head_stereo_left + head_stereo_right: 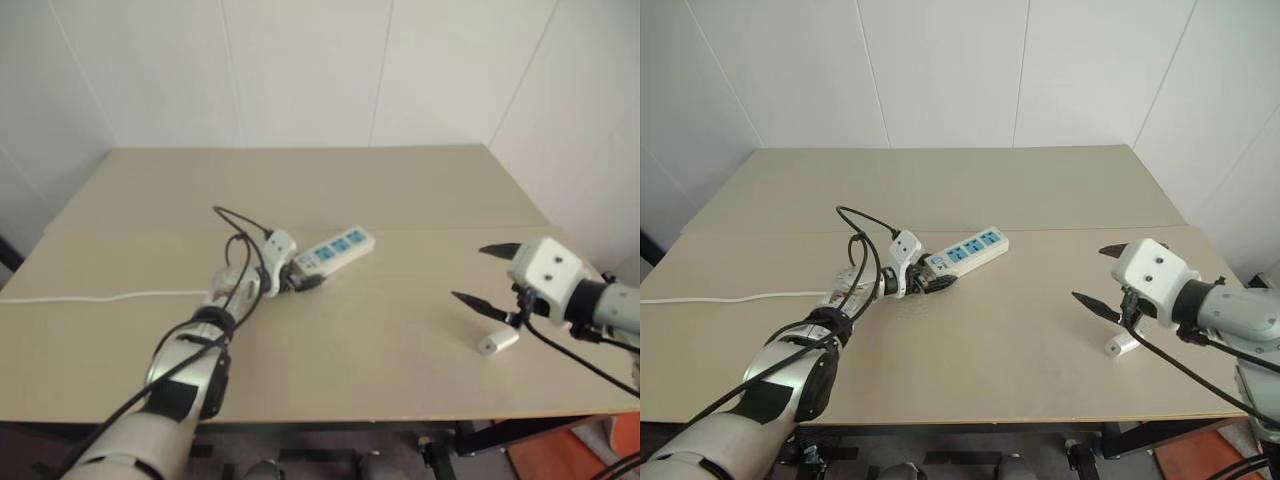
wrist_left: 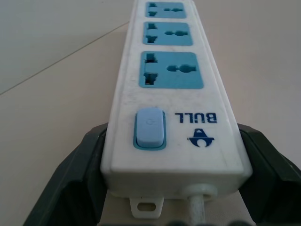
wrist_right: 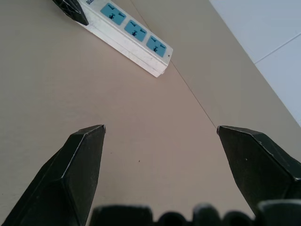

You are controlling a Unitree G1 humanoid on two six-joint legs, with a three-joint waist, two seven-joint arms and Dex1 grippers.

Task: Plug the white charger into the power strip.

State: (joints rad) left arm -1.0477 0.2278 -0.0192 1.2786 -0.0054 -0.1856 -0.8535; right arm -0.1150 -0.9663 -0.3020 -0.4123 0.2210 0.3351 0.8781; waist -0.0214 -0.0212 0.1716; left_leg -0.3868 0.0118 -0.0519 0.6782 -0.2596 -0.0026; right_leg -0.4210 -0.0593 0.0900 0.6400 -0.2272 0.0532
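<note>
Gleaming white power strip [image 2: 174, 89], blue-faced sockets

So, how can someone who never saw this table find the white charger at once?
Look at the beige table, near its front right part. Just below the open right gripper lies the white charger, alone on the surface. It is a small plain box, unlike the long power strip with blue sockets.

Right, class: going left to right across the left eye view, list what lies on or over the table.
Thin white cord → left gripper → power strip → white charger → right gripper.
</note>
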